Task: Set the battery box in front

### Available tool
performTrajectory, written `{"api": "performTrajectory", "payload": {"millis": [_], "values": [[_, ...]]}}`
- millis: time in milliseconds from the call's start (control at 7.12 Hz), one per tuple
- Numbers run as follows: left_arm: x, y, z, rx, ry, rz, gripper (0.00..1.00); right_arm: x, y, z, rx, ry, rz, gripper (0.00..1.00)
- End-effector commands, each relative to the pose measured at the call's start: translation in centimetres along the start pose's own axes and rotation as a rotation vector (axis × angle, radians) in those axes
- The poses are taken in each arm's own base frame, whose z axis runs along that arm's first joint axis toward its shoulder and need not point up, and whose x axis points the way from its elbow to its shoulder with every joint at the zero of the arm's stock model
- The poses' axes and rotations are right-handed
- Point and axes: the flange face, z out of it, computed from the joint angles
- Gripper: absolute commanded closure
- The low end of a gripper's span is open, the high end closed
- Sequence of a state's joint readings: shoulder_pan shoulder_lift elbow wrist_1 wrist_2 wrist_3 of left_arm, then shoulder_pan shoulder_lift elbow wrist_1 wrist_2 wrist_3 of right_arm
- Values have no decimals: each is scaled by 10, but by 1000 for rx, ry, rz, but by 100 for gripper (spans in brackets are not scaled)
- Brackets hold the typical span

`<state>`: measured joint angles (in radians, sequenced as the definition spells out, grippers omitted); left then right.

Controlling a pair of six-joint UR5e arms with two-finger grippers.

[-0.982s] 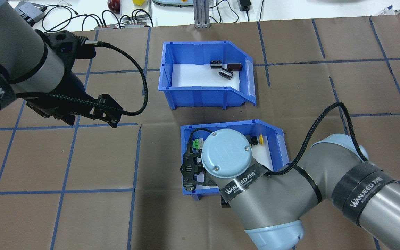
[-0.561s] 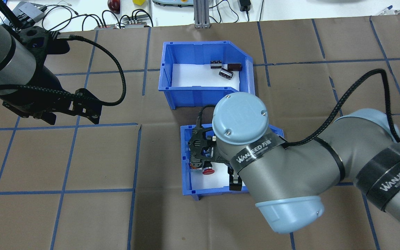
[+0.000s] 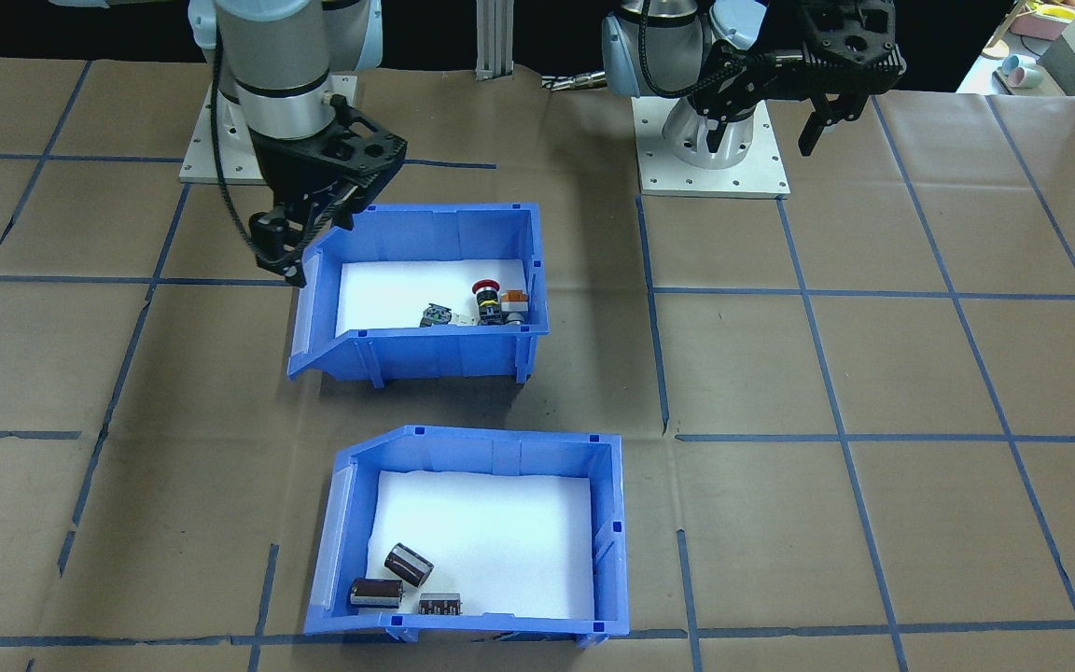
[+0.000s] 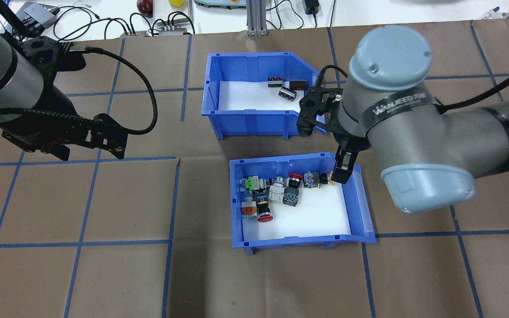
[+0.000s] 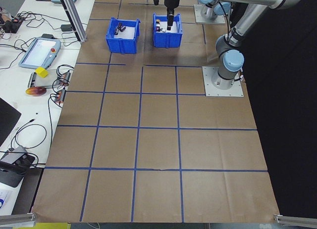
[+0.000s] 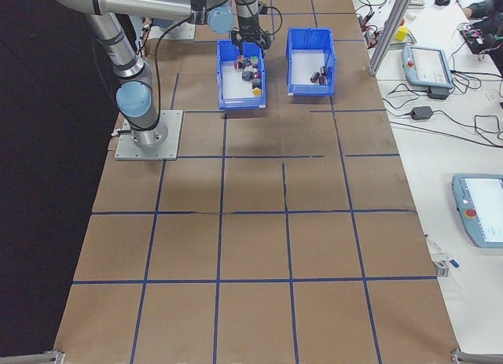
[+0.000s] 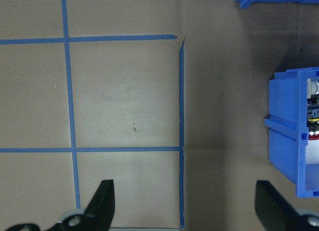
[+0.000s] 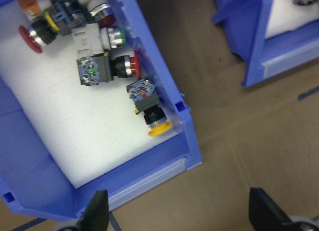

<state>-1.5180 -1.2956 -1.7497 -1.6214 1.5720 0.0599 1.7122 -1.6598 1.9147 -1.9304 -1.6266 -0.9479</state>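
The battery box (image 4: 254, 115), a blue bin with a white foam liner and three dark cells (image 4: 286, 87), sits on the far side of the table; it is the near bin (image 3: 463, 452) in the front-facing view. My right gripper (image 4: 327, 152) hangs open over the slanted back corner of the other blue bin and holds nothing; both fingers (image 8: 97, 211) show spread wide in the right wrist view. My left gripper (image 4: 90, 152) hovers open over bare table far to the left, its fingers (image 7: 102, 203) wide apart.
The switch bin (image 4: 301, 237) with several colourful push-button switches (image 4: 272, 194) lies just in front of the battery box, a narrow strip of table between them. Cables and a controller (image 4: 38, 13) lie beyond the table's far edge. Blue tape lines grid the brown mat.
My right arm swung from the switch bin's left end to its slanted right corner, uncovering the switches. My left arm drew back to the left, then held still.
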Motion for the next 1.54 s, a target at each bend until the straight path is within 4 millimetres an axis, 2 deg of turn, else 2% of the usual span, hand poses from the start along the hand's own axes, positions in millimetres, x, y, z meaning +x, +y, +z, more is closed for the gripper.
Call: {"api": "performTrajectory", "payload": {"millis": [0,281,561,842,982,1404], "values": [[0,0,-1,2,1,-4,1,39,28,-10,44,-78,398,0],[0,0,1,-1,1,-4,0,64,35,-43,54,-58,718,0],[0,0,1,-1,1,-3,1,65,35,-56,14,-89,976,0],[0,0,1,-1,1,-6,1,69,36,-73,-23,-98,1065,0],[0,0,1,-1,3,-6,1,65,37,-74,-70,-123,1133,0],[4,-1,3,-7,32,-6,0,65,40,-74,-87,-110,1136,0]]}}
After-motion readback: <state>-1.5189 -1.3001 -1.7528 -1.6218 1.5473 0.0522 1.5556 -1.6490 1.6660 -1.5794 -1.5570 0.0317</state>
